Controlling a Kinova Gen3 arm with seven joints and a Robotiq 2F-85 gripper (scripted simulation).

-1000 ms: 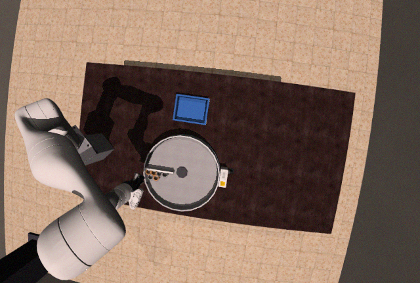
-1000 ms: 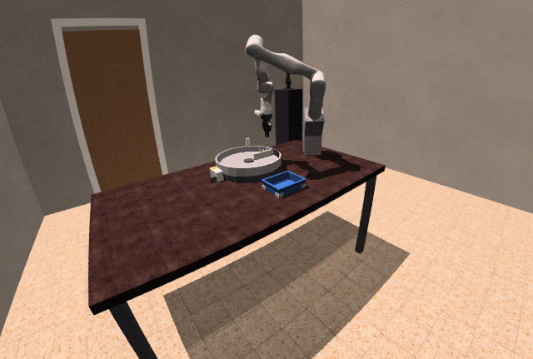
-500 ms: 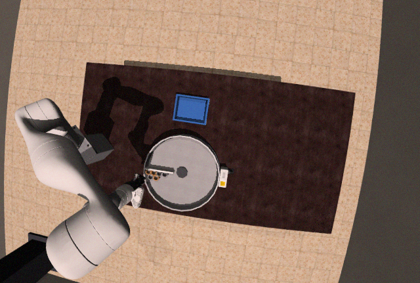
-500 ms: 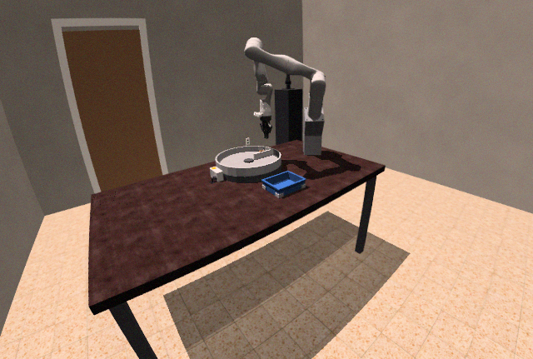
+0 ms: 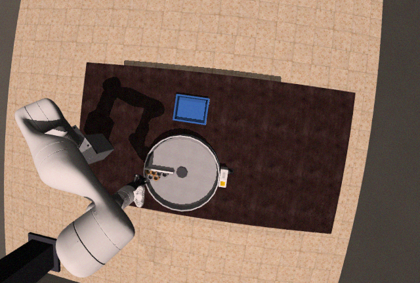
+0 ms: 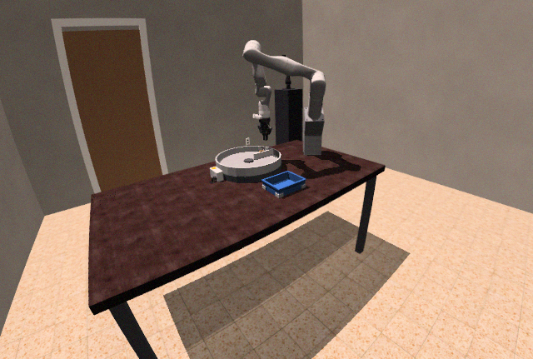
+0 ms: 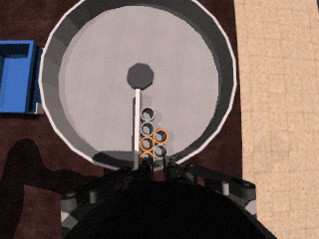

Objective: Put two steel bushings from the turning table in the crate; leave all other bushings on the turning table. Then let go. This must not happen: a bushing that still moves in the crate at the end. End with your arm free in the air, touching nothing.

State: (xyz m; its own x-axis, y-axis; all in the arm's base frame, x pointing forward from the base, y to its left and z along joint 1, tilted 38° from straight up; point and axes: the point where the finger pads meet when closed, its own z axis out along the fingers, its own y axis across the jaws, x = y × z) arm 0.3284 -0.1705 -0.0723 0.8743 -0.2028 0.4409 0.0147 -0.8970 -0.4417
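Note:
The grey turning table point(image 5: 182, 172) stands on the dark table; it also shows in the wrist view point(image 7: 139, 80). Several bushings lie in a cluster beside a white radial bar point(image 7: 137, 124) near the rim. Steel-grey bushings point(image 7: 148, 115) lie nearer the hub, with another point(image 7: 159, 149) further out. Orange-rimmed bushings point(image 7: 159, 135) lie among them. The blue crate point(image 5: 191, 108) is empty and stands beside the turning table, at the left edge of the wrist view point(image 7: 15, 77). My gripper point(image 7: 158, 162) point(image 6: 265, 134) hangs above the cluster at the rim, well clear of it. Its fingers are drawn close together with nothing between them.
A small white and yellow control box point(image 5: 223, 178) sits against the turning table's rim, on the side away from the arm. The arm's grey base block point(image 6: 312, 132) stands at the table's back edge. The table edge lies close behind the gripper.

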